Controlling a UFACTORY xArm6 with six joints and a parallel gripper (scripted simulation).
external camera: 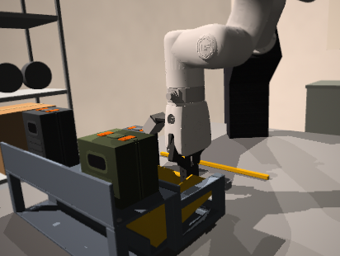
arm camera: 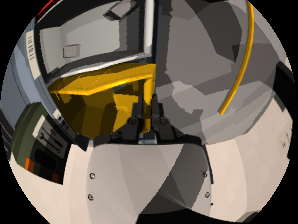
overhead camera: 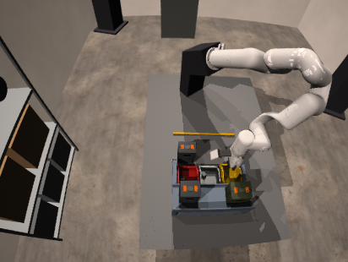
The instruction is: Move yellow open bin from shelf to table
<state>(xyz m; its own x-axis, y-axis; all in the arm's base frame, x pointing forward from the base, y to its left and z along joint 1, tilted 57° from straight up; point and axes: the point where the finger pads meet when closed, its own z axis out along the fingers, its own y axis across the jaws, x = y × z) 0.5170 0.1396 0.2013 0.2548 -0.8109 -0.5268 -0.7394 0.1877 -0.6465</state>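
The yellow open bin (overhead camera: 222, 174) (external camera: 152, 224) (arm camera: 93, 108) sits in the right end slot of the low grey-blue shelf (overhead camera: 211, 208) (external camera: 58, 178) on the table top (overhead camera: 160, 127). My gripper (overhead camera: 233, 167) (external camera: 186, 171) (arm camera: 147, 101) reaches straight down from above and is shut on the yellow bin's rim at its far, open side. A red bin (overhead camera: 188, 172) and a grey bin (overhead camera: 208, 174) (arm camera: 93, 36) stand beside it in the same row. The yellow bin's contents are hidden.
A black case (overhead camera: 187, 152) (overhead camera: 190, 192) (external camera: 49, 134) and an olive case (overhead camera: 238, 193) (external camera: 117, 163) (arm camera: 36, 143) stand on the shelf, and another black case on the table by it; the olive one is right next to the yellow bin. A thin yellow bar (overhead camera: 203, 133) (external camera: 231, 169) (arm camera: 242, 63) lies on the table behind the shelf.
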